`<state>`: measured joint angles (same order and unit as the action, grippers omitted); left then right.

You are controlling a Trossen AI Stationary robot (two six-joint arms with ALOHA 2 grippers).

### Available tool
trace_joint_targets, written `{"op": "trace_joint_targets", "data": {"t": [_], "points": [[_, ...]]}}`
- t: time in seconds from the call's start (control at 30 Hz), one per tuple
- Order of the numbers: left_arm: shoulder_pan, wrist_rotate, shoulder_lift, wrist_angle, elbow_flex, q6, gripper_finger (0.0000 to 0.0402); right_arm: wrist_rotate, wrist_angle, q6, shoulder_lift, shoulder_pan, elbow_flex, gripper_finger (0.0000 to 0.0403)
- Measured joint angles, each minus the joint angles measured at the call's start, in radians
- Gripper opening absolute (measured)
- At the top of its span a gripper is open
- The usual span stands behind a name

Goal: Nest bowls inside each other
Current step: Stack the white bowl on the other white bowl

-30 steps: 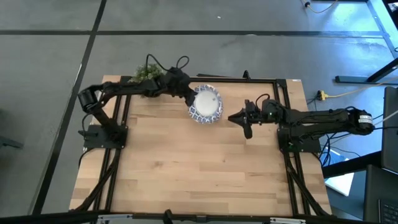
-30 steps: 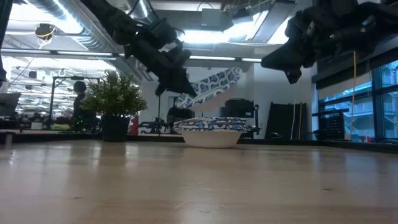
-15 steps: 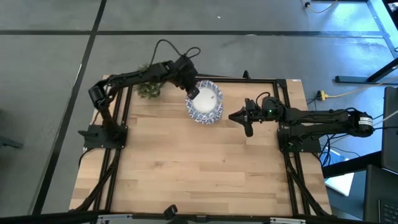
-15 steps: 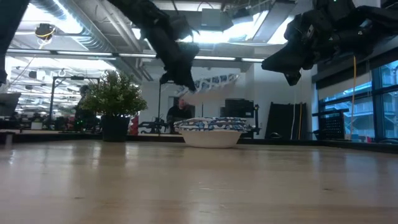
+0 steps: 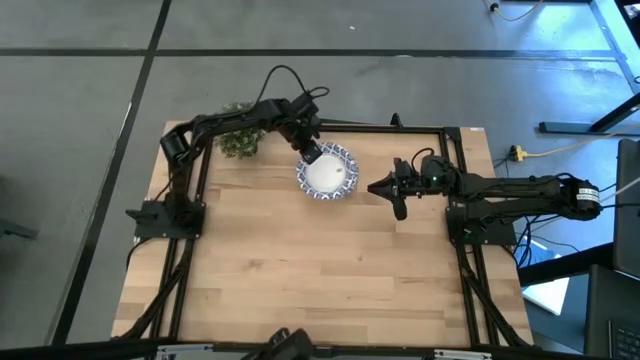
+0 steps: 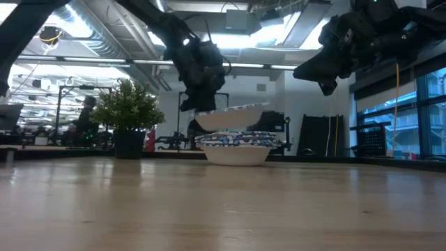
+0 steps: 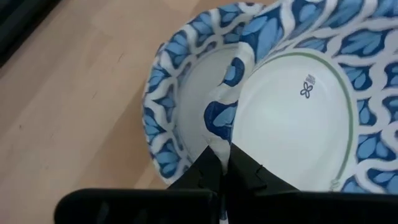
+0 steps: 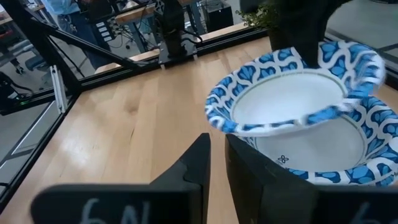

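My left gripper [image 5: 310, 151] is shut on one blue-and-white patterned bowl [image 6: 231, 116], which hovers nearly level just above the stack of bowls [image 6: 237, 148]. That stack rests by its base on the table near the far edge. From above, the held bowl [image 5: 329, 174] covers most of the stack. The right wrist view shows the held bowl [image 8: 286, 93] over the stack [image 8: 329, 152], shifted a little off it. My right gripper [image 5: 376, 188] is shut and waits in the air to the right of the bowls. My left gripper pinches the held bowl's rim [image 7: 219, 127] between its two fingers, on the bowl's far-left side. The fingers come slanting down from the far left. The rim bends up at the fingers. The bowl is lifted clear, close above the stack.
A small green potted plant [image 5: 238, 131] stands at the far-left corner, behind the left arm [image 5: 230, 125]. A dark frame [image 5: 452, 150] runs round the table. Bare wood spreads over the near half [image 5: 320, 270].
My left gripper has moved down over the stack and turned. The bowl it holds was steeply tilted, its right side high; now it lies almost level and lower, just over the stack. The left arm's elbow has swung toward the far edge. The right arm has kept still.
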<state>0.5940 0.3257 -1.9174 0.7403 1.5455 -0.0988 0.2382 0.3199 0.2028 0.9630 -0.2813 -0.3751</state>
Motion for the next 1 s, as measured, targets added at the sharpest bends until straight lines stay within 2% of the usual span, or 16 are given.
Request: {"op": "trace_joint_targets", "data": {"t": [0.4,1.0], "points": [[0.007,0.033,-0.030,-0.113,0.000,-0.039,0.0006,0.000,0.000,0.002,0.000,0.000,0.000,0.0051],[0.009,0.030,-0.029,-0.096,0.000,-0.047,0.0057,0.000,-0.004,-0.002,0.000,0.000,0.000,0.0051]]}}
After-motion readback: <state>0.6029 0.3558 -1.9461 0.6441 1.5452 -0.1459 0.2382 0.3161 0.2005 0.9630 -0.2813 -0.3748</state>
